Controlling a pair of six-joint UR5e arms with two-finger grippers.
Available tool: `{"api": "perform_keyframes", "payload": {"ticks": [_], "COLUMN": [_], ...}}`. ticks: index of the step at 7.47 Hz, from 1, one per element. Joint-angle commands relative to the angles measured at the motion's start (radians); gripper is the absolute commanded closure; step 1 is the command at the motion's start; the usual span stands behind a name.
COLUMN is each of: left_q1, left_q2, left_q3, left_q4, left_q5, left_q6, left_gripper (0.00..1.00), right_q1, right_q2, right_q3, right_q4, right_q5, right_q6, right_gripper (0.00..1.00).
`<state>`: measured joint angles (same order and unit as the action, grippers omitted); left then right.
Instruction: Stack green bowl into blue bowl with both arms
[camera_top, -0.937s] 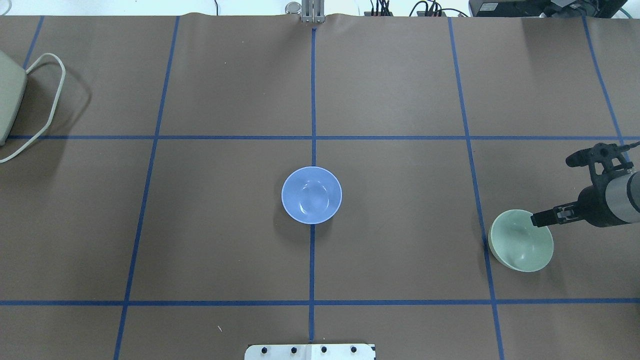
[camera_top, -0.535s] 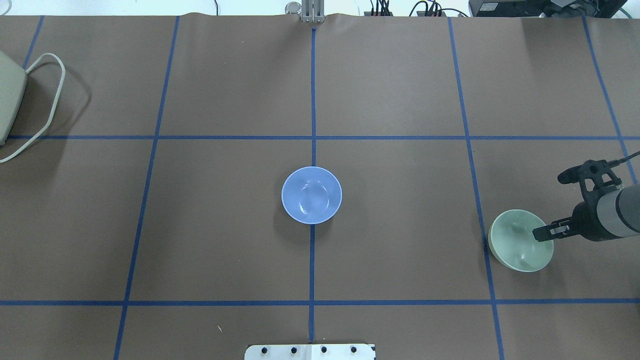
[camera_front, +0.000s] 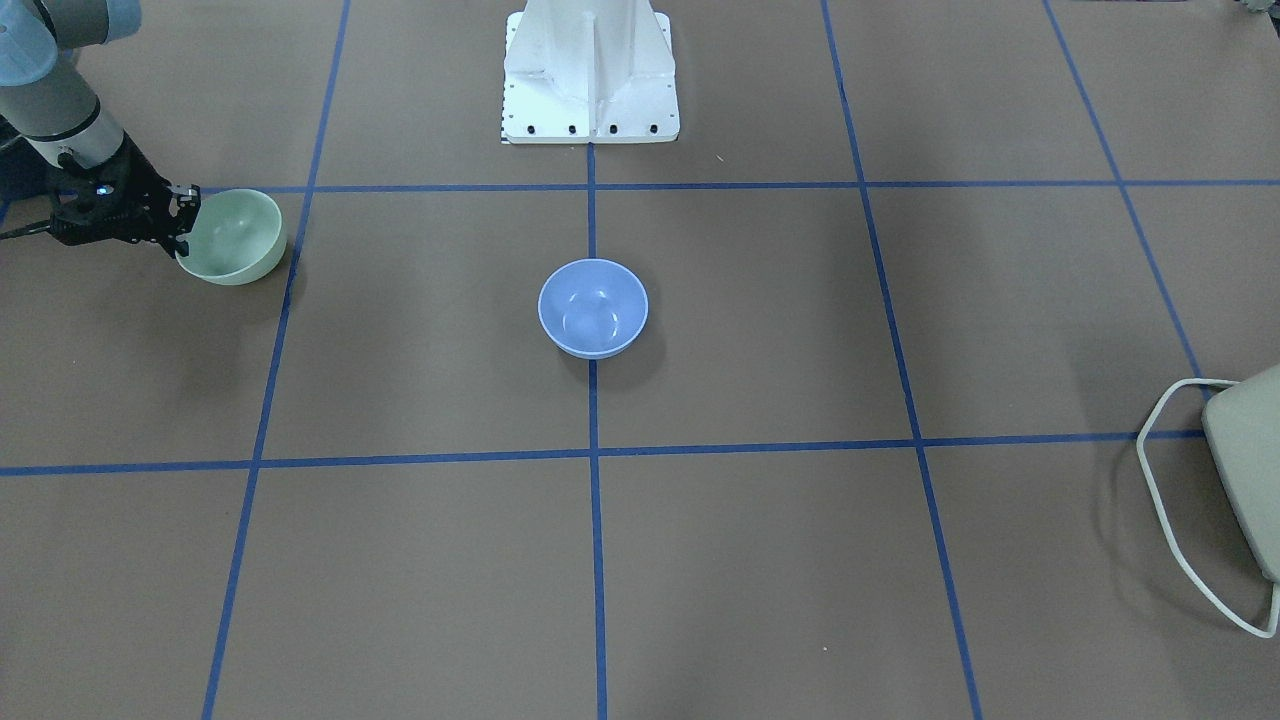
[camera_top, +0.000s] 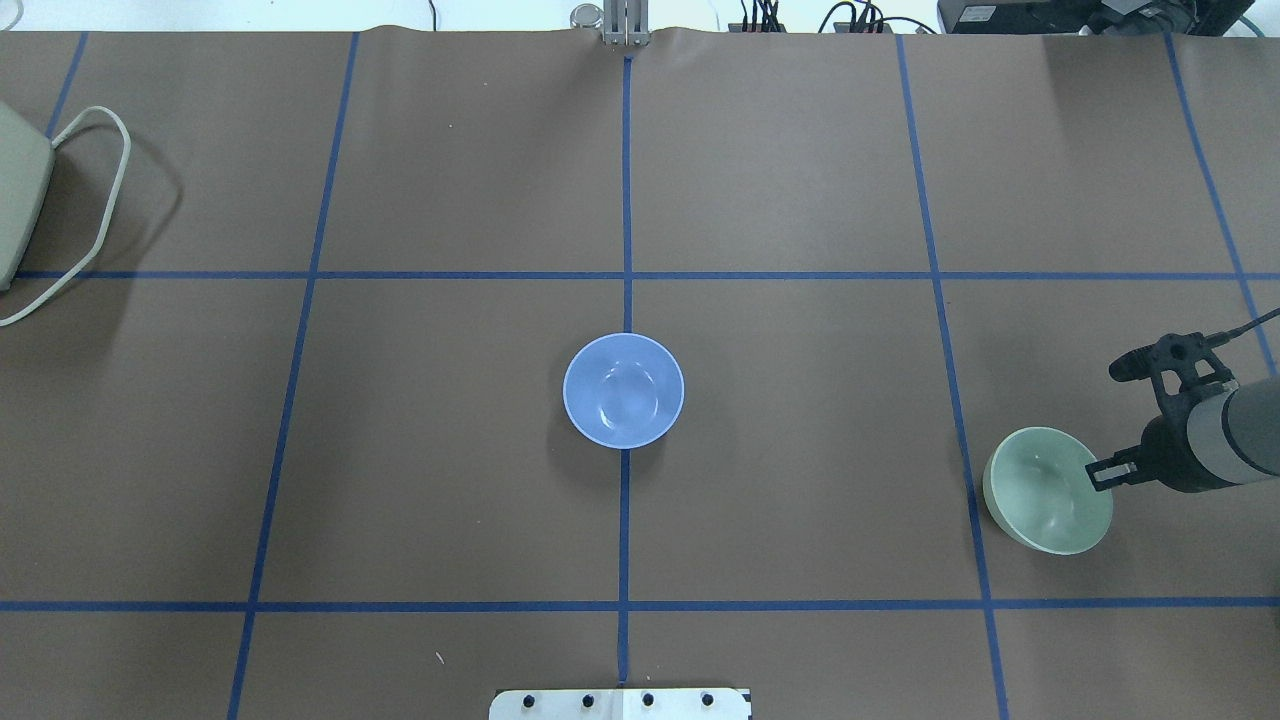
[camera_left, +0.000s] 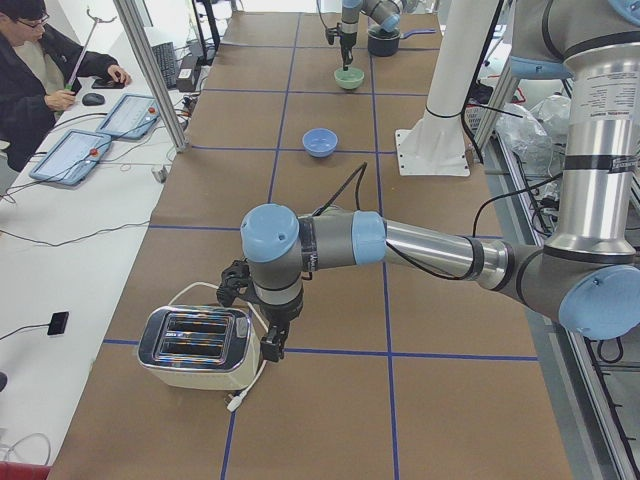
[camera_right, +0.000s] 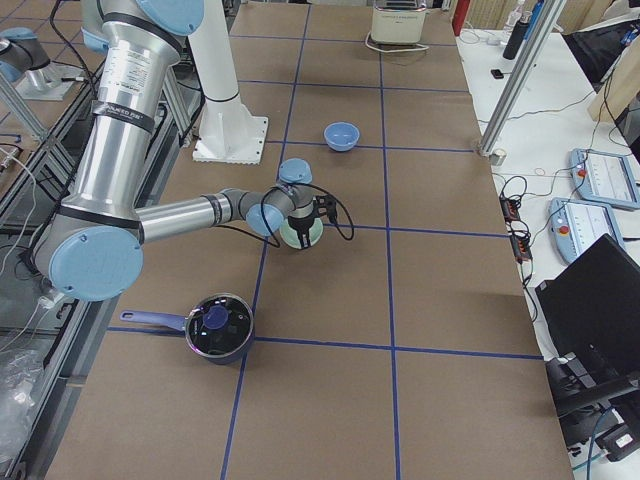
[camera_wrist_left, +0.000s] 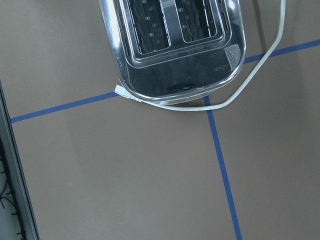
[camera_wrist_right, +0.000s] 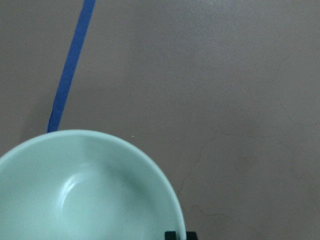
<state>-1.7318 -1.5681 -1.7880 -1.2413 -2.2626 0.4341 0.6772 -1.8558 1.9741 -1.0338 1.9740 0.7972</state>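
Observation:
The pale green bowl is at the table's right side and looks tilted in the front view. My right gripper is shut on its right rim, one finger inside and one outside. The bowl fills the lower left of the right wrist view. The blue bowl stands upright and empty on the middle tape line, far from both grippers. My left gripper hangs over the table's left end beside the toaster. It shows only in the left side view, and it is open.
A chrome toaster with a white cord sits at the table's left end and also shows in the left wrist view. A dark lidded pot stands at the right end. The white pedestal base is at the robot's edge.
My right gripper has moved toward the robot's side and onto the green bowl's right rim. The bowl has shifted slightly the same way. The blue bowl has not moved.

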Motion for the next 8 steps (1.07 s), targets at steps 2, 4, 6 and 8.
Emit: {"api": "perform_keyframes", "payload": {"ticks": [2, 4, 6, 8], "left_q1": [0.0, 0.0, 0.001, 0.003], "left_q2": [0.009, 0.011, 0.06, 0.105], "left_q3": [-0.001, -0.002, -0.013, -0.013], "left_q4": [-0.001, 0.0, -0.08, -0.223], "left_q5": [0.0, -0.023, -0.069, -0.069], "left_q6": [0.0, -0.068, -0.216, -0.346], "left_gripper": [0.02, 0.02, 0.02, 0.02], "right_q1": [0.025, 0.105, 0.212, 0.239], "right_q2": [0.015, 0.111, 0.267, 0.526], "right_q3": [0.005, -0.007, 0.003, 0.034], "right_q4": [0.006, -0.005, -0.107, -0.408], "right_q5": [0.014, 0.101, 0.219, 0.266], "right_q6": [-0.007, -0.01, -0.006, 0.034], "right_gripper": [1.0, 1.0, 1.0, 1.0]}}
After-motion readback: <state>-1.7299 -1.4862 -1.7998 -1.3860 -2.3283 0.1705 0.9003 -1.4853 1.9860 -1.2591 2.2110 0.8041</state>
